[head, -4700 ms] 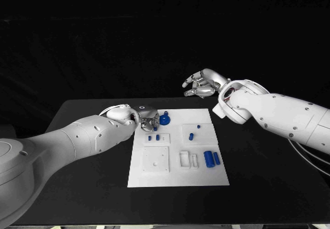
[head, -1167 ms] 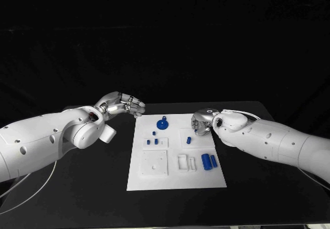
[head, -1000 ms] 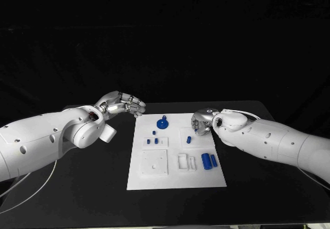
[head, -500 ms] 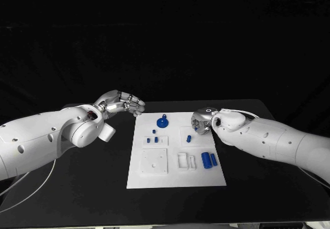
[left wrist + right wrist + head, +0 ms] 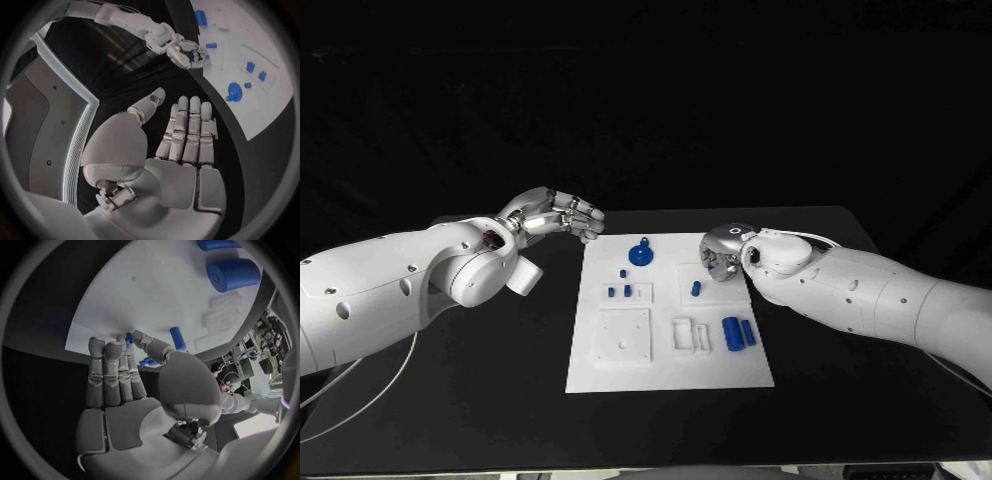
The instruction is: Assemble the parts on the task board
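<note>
Table (image 5: 473, 350) in black carries the white task board (image 5: 668, 360) at its middle, blue parts (image 5: 737, 333) scattered on it. We see the left hand (image 5: 554, 217) raised off the board's far left corner, fingers straight, empty. The right hand (image 5: 721, 252) hovers over the board's far right edge, fingers apart, holding nothing.

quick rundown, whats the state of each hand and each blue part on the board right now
Left silver hand: raised beside the board's far left corner, holds nothing, fingers straight and together.
Right silver hand: low at the board's right edge, fingers curled toward the thumb, holds nothing.
White task board: flat on the black table.
Blue round knobbed part: resting on the board's far end.
Large blue cylinder: lying on its side.
Slim blue cylinder: lying beside it.
Small blue peg: near the right hand, untouched.
</note>
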